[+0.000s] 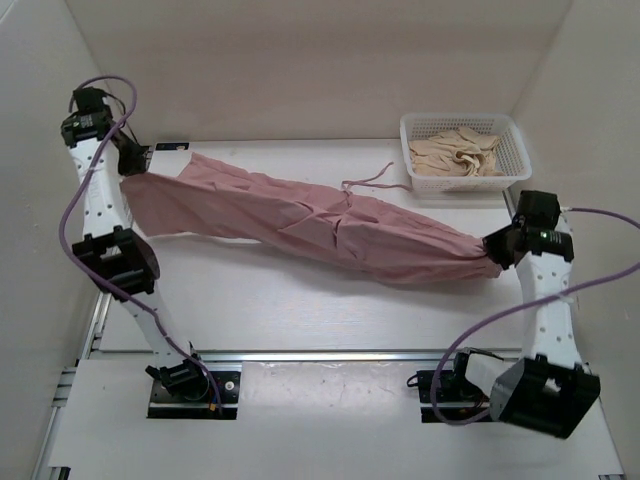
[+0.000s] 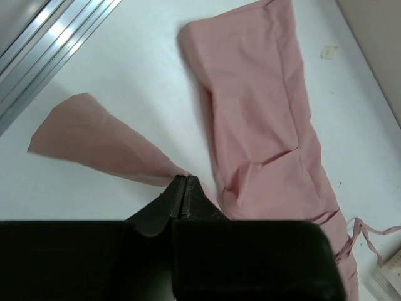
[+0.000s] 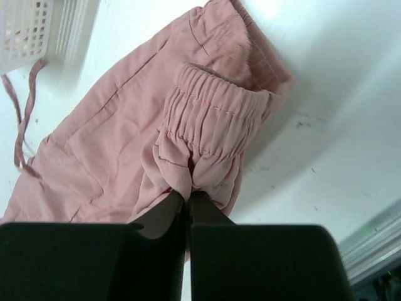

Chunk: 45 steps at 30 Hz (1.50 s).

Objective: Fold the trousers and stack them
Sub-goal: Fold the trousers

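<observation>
The dusty-pink trousers (image 1: pixel 320 225) are stretched in a long band across the table, from far left to near right. My left gripper (image 1: pixel 133 170) is shut on the leg end; in the left wrist view a pink corner (image 2: pixel 100 141) fans out from the closed tips (image 2: pixel 181 182). My right gripper (image 1: pixel 495 250) is shut on the gathered elastic waistband (image 3: pixel 210 119), pinched at the tips (image 3: pixel 188 195). The thin pink drawstring (image 1: pixel 368 181) trails loose on the table behind the trousers, and also shows in the right wrist view (image 3: pixel 19 125).
A white plastic basket (image 1: pixel 517 140) at the far right holds a crumpled beige garment (image 1: pixel 458 152). White walls close in the table on the left, back and right. An aluminium rail (image 1: pixel 320 354) runs along the near edge.
</observation>
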Each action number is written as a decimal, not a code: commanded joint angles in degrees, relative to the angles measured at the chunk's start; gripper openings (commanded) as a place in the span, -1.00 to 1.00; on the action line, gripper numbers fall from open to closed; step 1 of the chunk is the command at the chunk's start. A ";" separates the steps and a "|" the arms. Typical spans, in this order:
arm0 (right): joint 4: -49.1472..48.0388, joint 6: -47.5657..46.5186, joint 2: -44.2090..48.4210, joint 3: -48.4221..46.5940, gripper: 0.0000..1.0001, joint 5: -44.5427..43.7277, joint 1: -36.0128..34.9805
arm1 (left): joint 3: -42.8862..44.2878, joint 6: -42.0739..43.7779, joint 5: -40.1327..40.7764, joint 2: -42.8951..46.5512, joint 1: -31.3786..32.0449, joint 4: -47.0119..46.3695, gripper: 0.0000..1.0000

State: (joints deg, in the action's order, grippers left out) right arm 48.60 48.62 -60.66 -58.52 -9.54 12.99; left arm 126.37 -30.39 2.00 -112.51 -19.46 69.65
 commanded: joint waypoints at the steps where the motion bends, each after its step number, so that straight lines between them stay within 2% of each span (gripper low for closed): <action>1: -4.65 -1.95 -6.20 -3.61 -1.00 -6.10 0.37 | 9.23 1.56 5.47 -6.99 1.44 -1.71 -0.79; 7: -7.90 -1.95 -17.63 -9.32 -1.00 -7.25 -0.16 | 22.59 1.04 6.00 -17.82 5.57 -5.03 -0.79; 18: -9.48 -1.42 -36.00 -21.00 -0.98 -10.85 -0.16 | 32.45 -1.50 3.20 -29.94 11.72 -19.27 -0.79; 20: -9.49 -0.90 -39.52 -22.68 -0.43 -11.89 -0.16 | 33.33 -5.09 0.39 -32.24 11.73 -22.43 -0.40; 21: -8.70 -0.29 -39.53 -22.69 -0.11 -11.90 -0.16 | 34.38 -5.64 -0.58 -34.34 11.73 -23.58 -0.33; 22: -8.70 1.29 -39.53 -21.99 0.43 -12.51 -0.16 | 35.60 -5.64 -1.55 -35.14 11.73 -23.59 -0.16; 23: -8.70 1.30 -38.05 -20.68 0.60 -12.52 -0.16 | 35.01 -4.95 -2.26 -35.15 12.34 -23.59 0.23; 24: -9.31 1.30 -34.73 -18.75 0.72 -12.52 -0.16 | 33.17 -4.24 -2.26 -32.02 12.34 -23.59 0.99; 26: -11.15 1.30 -30.94 -12.45 0.85 -12.52 -0.16 | 27.05 -1.79 0.18 -27.79 12.34 -23.59 1.00; 29: -10.46 -0.88 -25.22 -6.37 0.87 -10.95 -0.16 | 20.35 2.08 1.77 -18.82 12.34 -23.59 1.00; 31: -9.15 -1.42 -21.96 -3.80 0.87 -8.22 -0.16 | 12.70 2.71 2.39 -12.58 11.64 -22.02 1.00; 32: -9.14 -2.12 -20.39 -2.49 0.89 -6.73 -0.16 | 10.15 3.49 2.39 -10.73 10.25 -21.31 0.89; 33: -8.44 -2.74 -19.68 -1.17 0.89 -5.15 -0.16 | 4.82 3.50 2.39 -9.15 9.71 -20.61 0.61; 36: -7.82 -3.26 -16.96 3.58 0.89 1.00 2.03 | -3.37 3.50 4.23 -5.36 8.48 -16.75 -0.62; 37: -7.82 -3.27 -16.25 5.77 0.89 2.41 3.34 | -4.71 3.50 4.24 -5.35 8.48 -15.52 -0.66; 39: -7.82 -3.27 -15.10 7.45 0.89 6.61 4.93 | -7.00 3.50 -0.03 -6.66 8.48 -12.70 -0.63; 42: -9.30 -3.27 -14.22 10.09 0.93 10.58 7.57 | -7.71 3.50 -4.62 -11.67 8.48 -8.22 -0.16; 43: -9.83 -3.27 -14.22 10.70 0.93 12.51 8.18 | -9.37 3.50 -5.85 -13.86 8.48 -8.21 0.10; 44: -10.45 -2.57 -14.22 10.71 0.93 13.05 8.19 | -9.99 3.50 -7.09 -14.84 8.48 -8.21 0.14; 45: -11.50 -1.96 -14.22 11.49 0.93 13.58 8.19 | -10.52 3.50 -8.23 -15.71 8.48 -8.21 0.28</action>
State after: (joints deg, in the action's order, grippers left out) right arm 39.92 46.13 -76.44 -47.86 -1.91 20.80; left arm 119.00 -27.24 -0.45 -123.79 -11.73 56.49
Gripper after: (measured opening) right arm 0.963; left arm 0.610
